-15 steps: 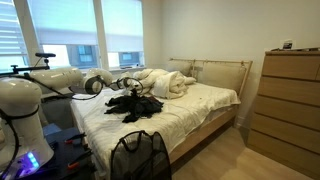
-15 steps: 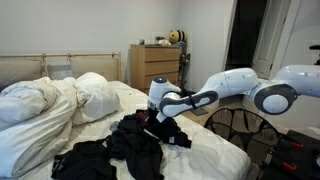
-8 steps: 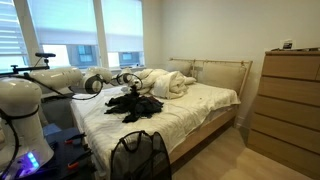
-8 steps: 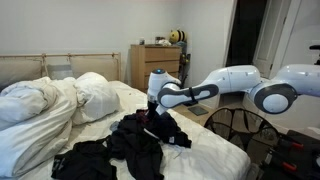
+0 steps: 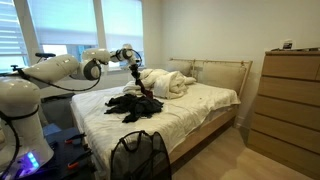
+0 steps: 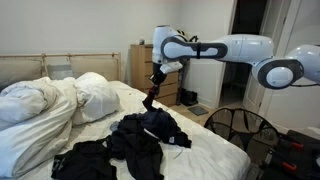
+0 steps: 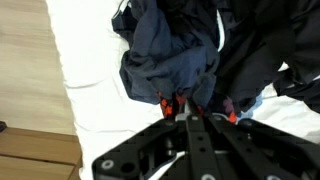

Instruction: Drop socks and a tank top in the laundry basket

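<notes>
Tool (image 6: 156, 76) is closed on a dark garment (image 6: 150, 98), perhaps a sock, hung above the clothes pile (image 6: 140, 140) on the bed (image 5: 200, 105). Laundry basket (image 5: 139, 156) is seen beside the bed's foot corner.

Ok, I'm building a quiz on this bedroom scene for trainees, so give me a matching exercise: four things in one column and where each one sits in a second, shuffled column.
Things
1. gripper
2. laundry basket
3. pile of dark clothes
4. wooden dresser

Places
A. lying on the bed
B. standing apart from the bed, small items on top
C. high above the bed, shut on a dark garment
D. on the floor at the foot of the bed

Pairs: 1-C, 2-D, 3-A, 4-B
</notes>
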Robot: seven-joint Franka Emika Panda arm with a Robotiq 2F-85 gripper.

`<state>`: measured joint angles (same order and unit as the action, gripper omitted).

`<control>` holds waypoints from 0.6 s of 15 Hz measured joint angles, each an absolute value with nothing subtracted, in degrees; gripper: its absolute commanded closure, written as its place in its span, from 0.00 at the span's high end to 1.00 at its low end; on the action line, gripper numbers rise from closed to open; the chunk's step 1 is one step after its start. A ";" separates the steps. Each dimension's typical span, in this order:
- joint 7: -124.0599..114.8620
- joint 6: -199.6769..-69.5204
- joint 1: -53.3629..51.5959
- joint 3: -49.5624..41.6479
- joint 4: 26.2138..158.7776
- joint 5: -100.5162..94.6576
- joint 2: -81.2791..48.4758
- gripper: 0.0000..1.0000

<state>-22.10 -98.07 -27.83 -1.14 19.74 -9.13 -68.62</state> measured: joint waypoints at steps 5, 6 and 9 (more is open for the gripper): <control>-24.14 -88.39 -26.55 -2.97 19.50 -9.25 -58.63 0.01; -24.72 -86.28 -26.35 -3.61 19.49 -9.57 -57.07 0.01; -26.50 -79.25 -25.74 -5.66 19.50 -10.85 -53.33 0.01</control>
<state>-26.50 -79.25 -25.74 -5.66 19.50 -10.85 -53.33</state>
